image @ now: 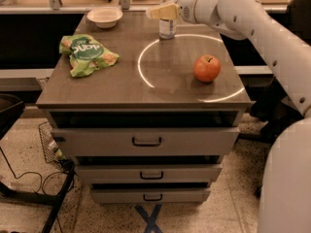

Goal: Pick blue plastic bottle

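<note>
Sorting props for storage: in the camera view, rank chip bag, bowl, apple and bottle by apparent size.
1. Chip bag: clearly largest.
2. Bowl and apple: look alike; bowl is farther, so unranked.
3. Bottle: slimmest, tentatively last, since the tool, at the table's back, covers its middle.

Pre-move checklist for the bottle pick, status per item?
1. Blue plastic bottle upright at the back of the cabinet top: ok.
2. Gripper level with the bottle's upper part, overlapping it in view: ok.
3. Bottle secured in gripper: cannot tell.
4. Apple apart from the bottle: ok.
5. Chip bag and bowl off to the side, away from the gripper: ok.
</note>
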Robot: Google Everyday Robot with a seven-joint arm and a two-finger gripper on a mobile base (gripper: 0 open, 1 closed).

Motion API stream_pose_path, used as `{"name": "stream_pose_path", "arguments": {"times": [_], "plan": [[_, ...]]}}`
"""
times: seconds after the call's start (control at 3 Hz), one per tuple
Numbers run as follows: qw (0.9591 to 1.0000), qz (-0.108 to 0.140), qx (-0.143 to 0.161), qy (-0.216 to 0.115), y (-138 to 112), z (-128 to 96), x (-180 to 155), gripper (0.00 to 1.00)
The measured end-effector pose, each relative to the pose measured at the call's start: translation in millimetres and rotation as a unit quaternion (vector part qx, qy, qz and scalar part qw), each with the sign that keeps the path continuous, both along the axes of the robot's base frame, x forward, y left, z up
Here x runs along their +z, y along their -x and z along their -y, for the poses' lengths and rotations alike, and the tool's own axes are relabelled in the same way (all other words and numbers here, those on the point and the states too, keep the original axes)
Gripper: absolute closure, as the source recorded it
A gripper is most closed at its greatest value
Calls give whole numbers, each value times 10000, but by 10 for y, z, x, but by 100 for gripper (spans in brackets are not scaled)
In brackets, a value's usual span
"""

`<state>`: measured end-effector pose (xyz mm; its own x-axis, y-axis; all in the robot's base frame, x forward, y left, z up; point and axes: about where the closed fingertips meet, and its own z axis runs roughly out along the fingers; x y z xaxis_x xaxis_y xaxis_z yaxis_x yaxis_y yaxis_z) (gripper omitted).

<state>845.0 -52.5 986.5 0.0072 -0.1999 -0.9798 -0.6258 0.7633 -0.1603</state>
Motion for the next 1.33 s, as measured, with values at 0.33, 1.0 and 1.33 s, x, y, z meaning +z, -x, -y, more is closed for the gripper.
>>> {"name": "stream_pose_path", "arguments": {"times": [0.33, 1.0, 1.33], "plan": [[9999, 53, -29, -108, -149, -37, -89, 0], [9996, 68, 5, -277, -511, -37, -206, 0], [9994, 92, -23, -342, -636, -7, -194, 0]]}}
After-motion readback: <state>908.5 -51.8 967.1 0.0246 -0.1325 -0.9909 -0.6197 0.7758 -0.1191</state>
